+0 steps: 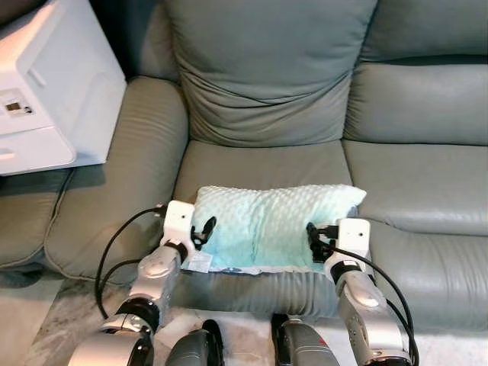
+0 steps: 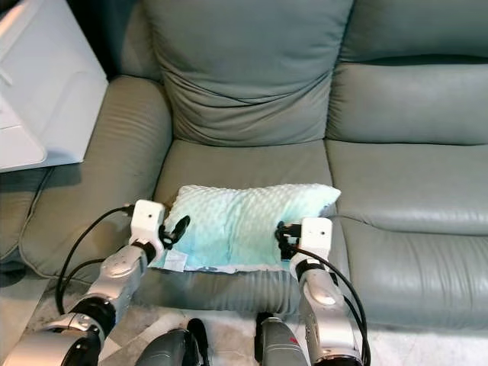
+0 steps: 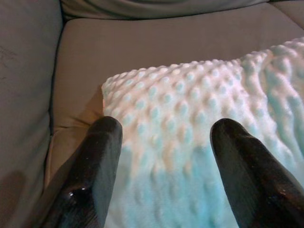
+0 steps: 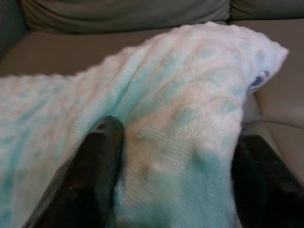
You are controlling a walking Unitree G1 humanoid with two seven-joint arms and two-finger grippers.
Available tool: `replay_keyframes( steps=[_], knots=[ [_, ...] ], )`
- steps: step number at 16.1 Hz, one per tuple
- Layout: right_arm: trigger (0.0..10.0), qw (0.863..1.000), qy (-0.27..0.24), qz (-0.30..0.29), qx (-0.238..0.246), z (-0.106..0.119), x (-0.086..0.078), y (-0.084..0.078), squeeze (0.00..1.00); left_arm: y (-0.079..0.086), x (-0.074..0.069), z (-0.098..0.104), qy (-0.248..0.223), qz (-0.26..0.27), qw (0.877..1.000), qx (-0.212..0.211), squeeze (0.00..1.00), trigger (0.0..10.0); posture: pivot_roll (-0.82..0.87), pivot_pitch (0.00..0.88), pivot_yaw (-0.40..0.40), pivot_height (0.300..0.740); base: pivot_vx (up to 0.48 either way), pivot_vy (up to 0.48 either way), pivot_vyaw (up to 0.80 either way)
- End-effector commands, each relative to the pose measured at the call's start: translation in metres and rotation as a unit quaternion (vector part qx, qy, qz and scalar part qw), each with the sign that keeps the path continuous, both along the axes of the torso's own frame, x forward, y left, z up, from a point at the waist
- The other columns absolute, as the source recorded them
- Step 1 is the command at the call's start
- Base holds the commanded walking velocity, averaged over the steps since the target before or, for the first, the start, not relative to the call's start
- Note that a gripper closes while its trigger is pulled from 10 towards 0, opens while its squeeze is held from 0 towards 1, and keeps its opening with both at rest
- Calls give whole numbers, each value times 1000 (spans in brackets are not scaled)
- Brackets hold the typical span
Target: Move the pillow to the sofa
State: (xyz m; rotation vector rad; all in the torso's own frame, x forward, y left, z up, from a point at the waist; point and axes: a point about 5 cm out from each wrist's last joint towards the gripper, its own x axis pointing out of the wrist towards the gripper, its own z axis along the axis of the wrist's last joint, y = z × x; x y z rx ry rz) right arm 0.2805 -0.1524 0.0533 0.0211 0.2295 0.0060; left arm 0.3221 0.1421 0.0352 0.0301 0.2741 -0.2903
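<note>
While it lies on the seat: the mint-green dotted pillow [image 1: 267,227] rests flat on the front part of the sofa's left seat cushion [image 1: 259,164], its near edge at the cushion's front lip, one corner reaching toward the seam with the next seat.
Pillow detail: raised bumps cover the fabric; a small white tag [image 1: 197,262] sticks out at its near left corner.
Left gripper: the left gripper [image 1: 203,232] sits at the pillow's left end, its two black fingers [image 3: 95,175] spread wide apart with the bumpy fabric showing between them; the tips lie against or just over the pillow, and no squeeze on it shows.
Right gripper: the right gripper [image 1: 314,238] sits at the pillow's right end, fingers [image 4: 97,171] spread wide with a thick fold of the pillow bulging between them; whether they press it cannot be told.
Arms: both silver forearms reach forward from below, black cables looping beside each wrist.
Sofa: grey-green leather, with a plump back cushion [image 1: 267,69] upright behind the pillow, a rounded armrest [image 1: 126,168] to the left and a second seat [image 1: 419,183] to the right.
Room: a white appliance [image 1: 49,84] stands on the left beside the armrest; pale marbled floor [image 1: 53,328] shows at the lower left.
</note>
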Motion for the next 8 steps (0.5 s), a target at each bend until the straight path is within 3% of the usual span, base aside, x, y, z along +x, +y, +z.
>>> replay_keyframes(
  steps=[1, 6, 8],
  knots=[
    [10000, 999, 20, -11, -22, -6, -7, -2, 1000, 11, -8, -7, 7, 8, 1000, 4, 1000, 10000, -105, 295, 74, 740, 0, 0, 0],
    [10000, 994, 33, -56, -82, 7, -18, -12, 1000, 38, -22, -14, 13, 10, 1000, 7, 1000, 10000, -99, 292, 71, 740, 0, 0, 0],
    [10000, 994, 17, -52, -100, 19, -19, -7, 1000, 47, -30, -19, 26, 16, 999, 13, 1000, 10000, -98, 288, 69, 740, 0, 0, 0]
  ],
)
